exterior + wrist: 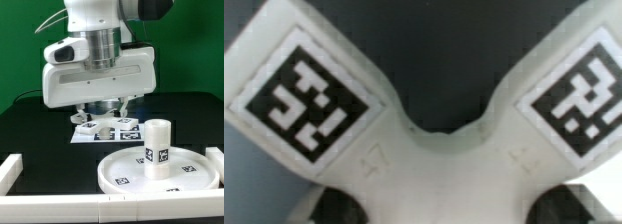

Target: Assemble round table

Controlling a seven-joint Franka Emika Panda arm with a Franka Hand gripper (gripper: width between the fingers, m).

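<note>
The claw [101,112] hangs low over the foot [420,150], which lies between its fingers [335,206]; it grips the foot. At 4 o'clock from it, the leg [156,148] stands upright on the disc [116,168].

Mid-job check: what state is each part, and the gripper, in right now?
round disc: lying flat, rim up.
cylinder leg: standing upright on the round disc.
foot piece: lying between the gripper's fingers.
gripper: down low, astride the foot piece; it grips the piece.
</note>
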